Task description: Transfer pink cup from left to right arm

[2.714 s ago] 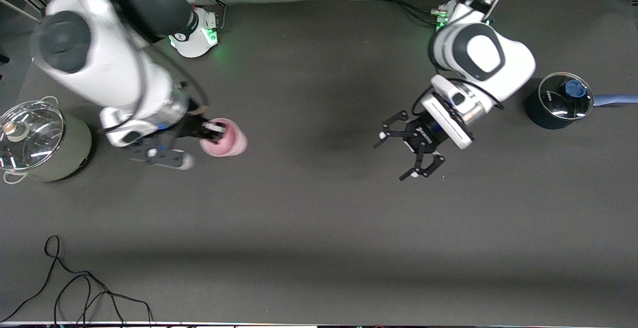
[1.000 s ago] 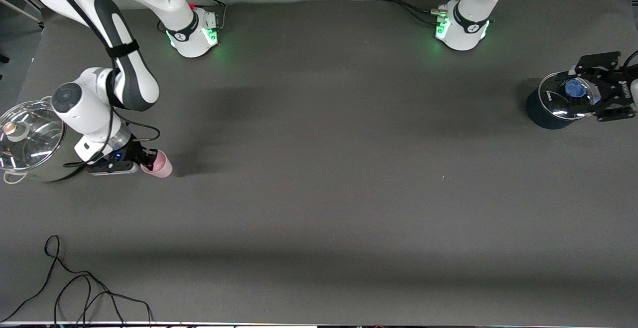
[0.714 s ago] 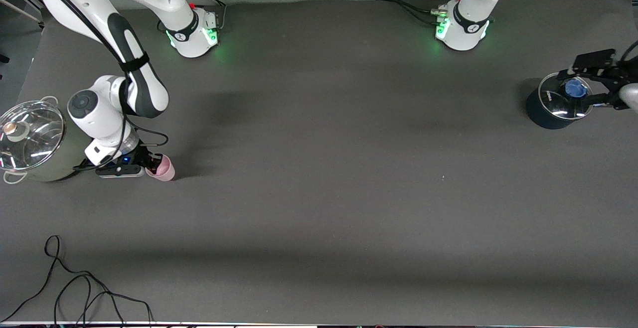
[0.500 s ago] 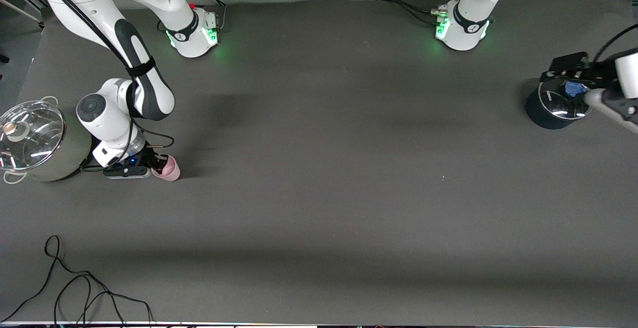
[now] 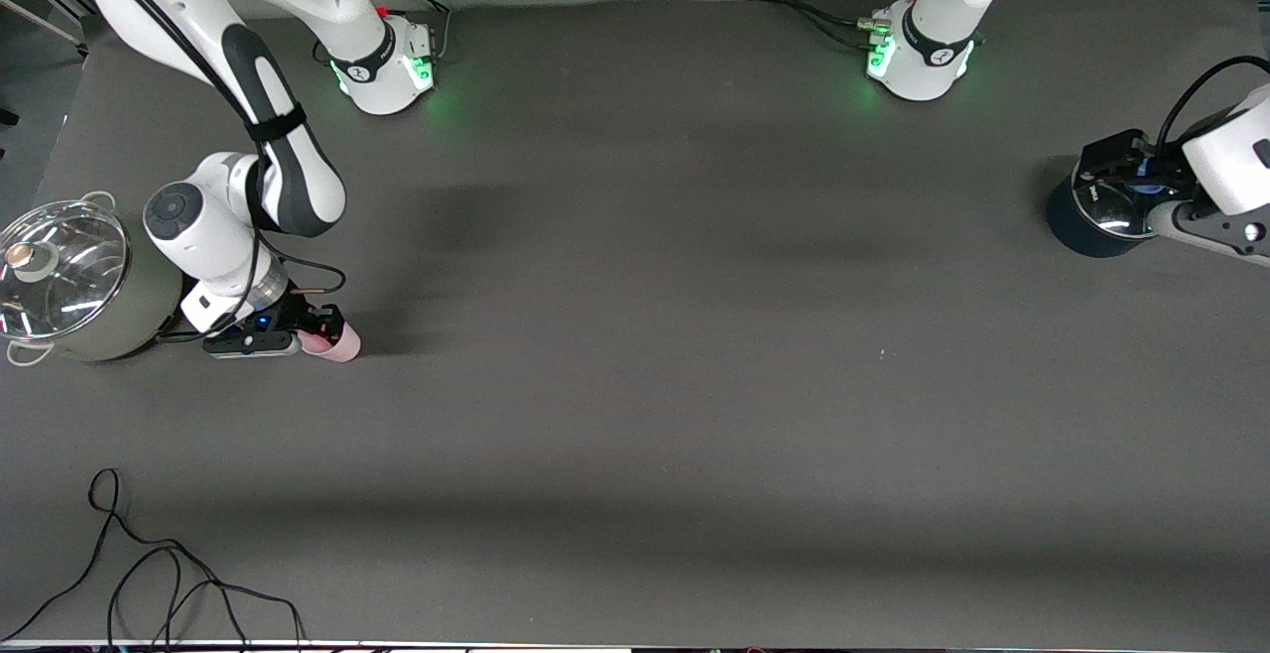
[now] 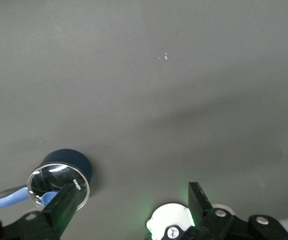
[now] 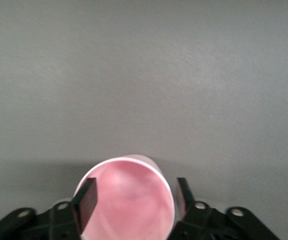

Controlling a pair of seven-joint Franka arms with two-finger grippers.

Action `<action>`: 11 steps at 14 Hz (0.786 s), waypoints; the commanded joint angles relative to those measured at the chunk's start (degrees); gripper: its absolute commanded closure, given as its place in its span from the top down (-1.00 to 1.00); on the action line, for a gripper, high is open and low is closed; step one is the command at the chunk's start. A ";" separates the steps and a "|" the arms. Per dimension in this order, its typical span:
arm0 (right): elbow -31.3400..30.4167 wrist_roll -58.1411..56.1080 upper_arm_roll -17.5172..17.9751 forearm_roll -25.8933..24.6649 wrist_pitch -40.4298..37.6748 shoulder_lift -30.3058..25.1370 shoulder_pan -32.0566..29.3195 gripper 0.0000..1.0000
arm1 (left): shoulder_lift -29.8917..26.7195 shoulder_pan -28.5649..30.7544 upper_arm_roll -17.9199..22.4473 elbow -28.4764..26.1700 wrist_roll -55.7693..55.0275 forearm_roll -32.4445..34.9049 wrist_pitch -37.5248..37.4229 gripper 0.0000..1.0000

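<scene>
Right tool (image 5: 319, 327) releases pink cup (image 5: 337, 343); left tool (image 5: 1116, 159) spread wide

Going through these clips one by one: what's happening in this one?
The right gripper is letting go of the pink cup, one finger inside the rim and one outside, low at the right arm's end of the table beside the steel pot. The left gripper is open and holds nothing, over the dark lidded pot at the left arm's end. The cup is by the right arm.
</scene>
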 commanded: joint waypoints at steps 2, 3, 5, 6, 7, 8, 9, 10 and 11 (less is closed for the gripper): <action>0.17 -0.24 -0.51 0.92 -9.28 -11.23 0.57 0.99 | -1.88 -2.08 1.09 -1.33 -2.57 1.24 1.76 0.99; 0.88 -0.24 -0.60 0.92 -12.96 -13.16 0.57 0.99 | -1.88 -1.99 1.09 -1.33 -2.57 1.15 1.94 0.99; 3.94 -0.15 -1.04 0.75 -21.57 -16.16 0.48 0.99 | -1.79 -2.25 1.09 -1.50 -3.88 1.15 2.29 0.99; 6.13 -0.07 -1.22 0.40 -26.05 -17.13 0.22 0.99 | -1.97 -2.43 0.65 -1.51 -6.41 1.15 2.64 0.99; 8.94 -0.07 -1.83 0.22 -30.70 -17.57 0.22 0.99 | -2.05 -1.47 -1.18 -1.59 -7.31 1.24 2.90 0.99; 12.62 -0.07 -2.88 -0.13 -36.06 -17.58 0.22 0.99 | -2.23 0.89 -2.68 -1.59 -7.40 1.24 2.91 0.99; 16.49 -0.07 -3.32 -0.92 -41.07 -17.49 0.22 0.99 | -2.23 3.00 -4.95 -1.59 -7.40 1.15 3.08 0.99; 20.44 -0.07 -3.67 -2.49 -46.17 -17.49 0.22 0.97 | -2.32 4.76 -6.19 -1.51 -7.40 1.07 3.08 0.99; 24.31 -0.07 -4.03 -4.07 -51.00 -17.49 0.22 0.96 | -2.32 5.21 -6.38 -1.59 -7.49 0.98 3.34 0.99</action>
